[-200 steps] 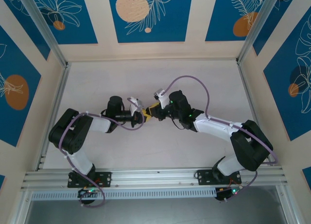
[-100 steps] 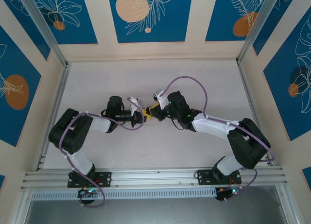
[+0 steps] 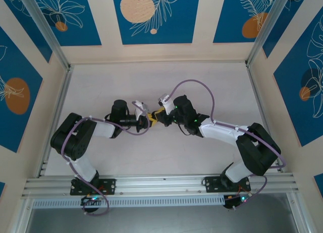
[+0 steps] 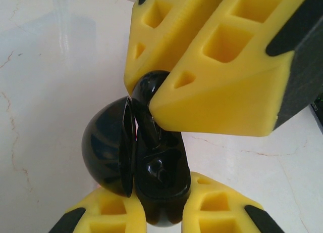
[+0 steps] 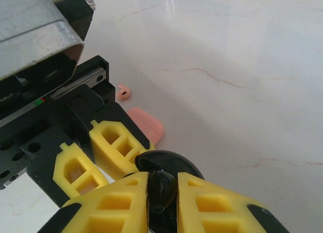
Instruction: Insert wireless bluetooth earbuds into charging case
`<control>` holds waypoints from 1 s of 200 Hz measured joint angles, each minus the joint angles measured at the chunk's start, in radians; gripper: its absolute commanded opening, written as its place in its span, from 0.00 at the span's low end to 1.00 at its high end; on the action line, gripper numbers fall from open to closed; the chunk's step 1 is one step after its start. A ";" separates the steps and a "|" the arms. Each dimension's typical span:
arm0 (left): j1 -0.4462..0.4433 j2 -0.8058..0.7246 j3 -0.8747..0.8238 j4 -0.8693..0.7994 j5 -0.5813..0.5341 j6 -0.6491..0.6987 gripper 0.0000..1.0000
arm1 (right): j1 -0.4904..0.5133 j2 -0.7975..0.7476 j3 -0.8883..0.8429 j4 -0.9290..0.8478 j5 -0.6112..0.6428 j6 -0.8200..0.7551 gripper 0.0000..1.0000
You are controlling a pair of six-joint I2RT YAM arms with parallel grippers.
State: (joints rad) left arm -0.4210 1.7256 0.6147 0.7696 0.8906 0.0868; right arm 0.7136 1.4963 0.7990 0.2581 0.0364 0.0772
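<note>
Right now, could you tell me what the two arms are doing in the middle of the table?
The left gripper holds the black charging case, its lid open. The right gripper pinches a black earbud against the case's inside; whether it is seated yet I cannot tell. A pink earbud and a pink box lie on the table beyond them.

Table [image 3: 202, 84] open toward far wall and sides; centre blocked: left gripper [image 3: 149, 120] clamping black case [image 4: 108, 147], right gripper [image 3: 158, 115] pinching black earbud [image 4: 149, 89]; pink box [image 5: 149, 126], pink earbud [image 5: 124, 92] alongside.
</note>
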 measured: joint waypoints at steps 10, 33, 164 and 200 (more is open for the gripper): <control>0.000 0.000 0.000 0.000 0.000 0.000 0.04 | 0.001 0.000 0.000 0.000 -0.005 0.000 0.19; 0.000 0.000 0.000 -0.002 0.000 0.000 0.04 | 0.001 0.000 0.000 0.000 -0.014 0.000 0.19; 0.000 0.000 0.000 -0.008 0.000 0.001 0.05 | 0.003 -0.018 -0.005 -0.045 -0.037 -0.023 0.19; 0.000 0.000 0.000 -0.009 0.000 0.001 0.05 | 0.005 -0.017 -0.005 -0.047 -0.036 -0.022 0.21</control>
State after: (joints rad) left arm -0.4210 1.7256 0.6147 0.7609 0.8902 0.0875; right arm 0.7189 1.4792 0.7944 0.2111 0.0002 0.0551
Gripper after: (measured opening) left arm 0.135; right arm 0.204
